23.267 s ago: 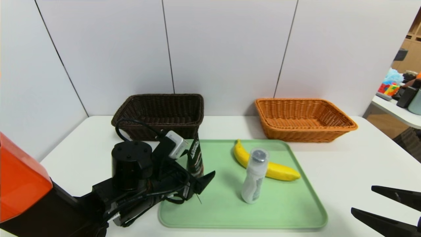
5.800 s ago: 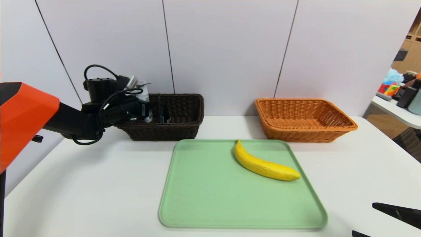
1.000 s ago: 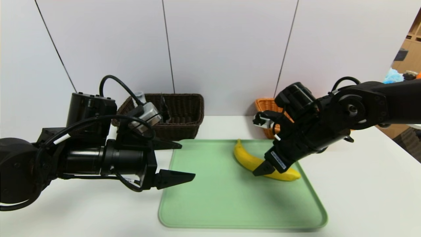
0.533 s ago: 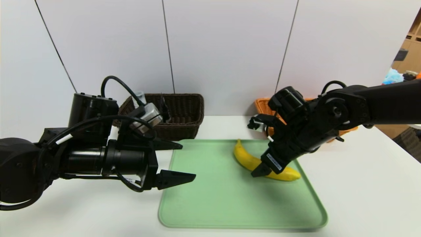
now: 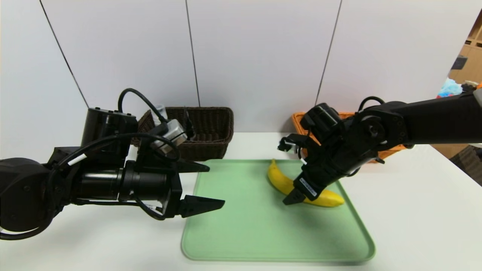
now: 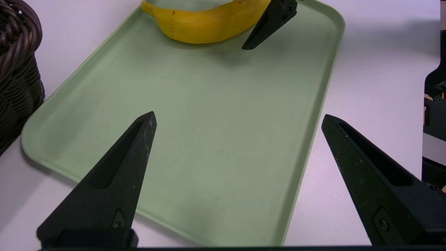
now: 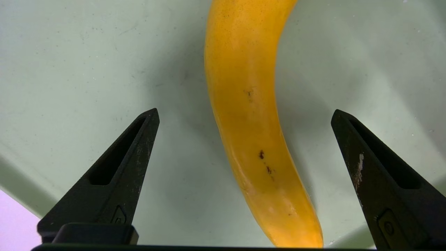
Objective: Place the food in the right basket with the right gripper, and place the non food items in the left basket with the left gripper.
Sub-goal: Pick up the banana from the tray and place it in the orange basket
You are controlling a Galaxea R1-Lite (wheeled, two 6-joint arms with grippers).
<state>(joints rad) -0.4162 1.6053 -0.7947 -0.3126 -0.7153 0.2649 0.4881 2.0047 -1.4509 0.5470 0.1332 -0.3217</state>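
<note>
A yellow banana (image 5: pixel 278 180) lies on the green tray (image 5: pixel 263 233). My right gripper (image 5: pixel 297 194) is low over the banana's middle and open; in the right wrist view the banana (image 7: pixel 244 104) runs between its two fingers without touching either. My left gripper (image 5: pixel 216 186) hovers open and holds nothing at the tray's left edge. The dark brown left basket (image 5: pixel 211 143) holds a clear-capped bottle (image 5: pixel 160 111) and a dark tube (image 5: pixel 186 120). The orange right basket (image 5: pixel 299 120) is mostly hidden behind the right arm.
Both baskets stand against the white wall at the back of the white table (image 5: pixel 414 210). The left wrist view shows the bare tray floor (image 6: pixel 209 122) below my left gripper (image 6: pixel 237 115). A side table with coloured clutter (image 5: pixel 452 88) is far right.
The right arm has shifted a little left and lower over the banana. The left gripper has barely moved and stays open.
</note>
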